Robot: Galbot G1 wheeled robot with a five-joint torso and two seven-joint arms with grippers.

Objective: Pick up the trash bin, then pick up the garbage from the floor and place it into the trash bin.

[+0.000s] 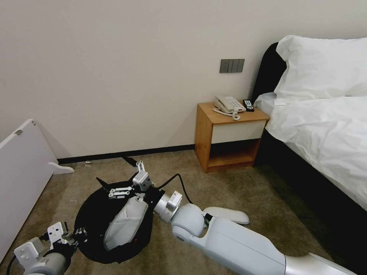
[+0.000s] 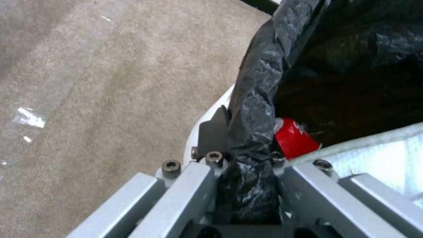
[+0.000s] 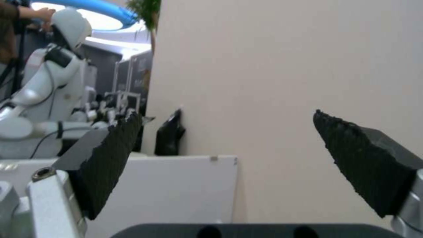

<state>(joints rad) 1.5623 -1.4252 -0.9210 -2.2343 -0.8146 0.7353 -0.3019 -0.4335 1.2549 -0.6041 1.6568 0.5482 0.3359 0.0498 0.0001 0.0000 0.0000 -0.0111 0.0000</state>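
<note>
The trash bin (image 1: 90, 214), lined with a black bag, stands on the carpeted floor (image 1: 229, 187) at lower left. My left gripper (image 1: 78, 233) is shut on its bag-covered rim (image 2: 253, 132). A white slipper (image 1: 128, 221) lies tilted inside the bin, and a crushed red can (image 2: 295, 137) rests beside the slipper (image 2: 379, 155) in the left wrist view. Just above the bin's far side my right gripper (image 1: 116, 172) is open with nothing between its fingers (image 3: 110, 158). Another white slipper (image 1: 226, 214) lies on the floor beside my right arm.
A wooden nightstand (image 1: 225, 135) with a phone stands against the wall, and the bed (image 1: 328, 133) is to its right. A white panel (image 1: 23, 172) leans at the left. A black cable (image 1: 179, 183) loops from my right arm above the carpet.
</note>
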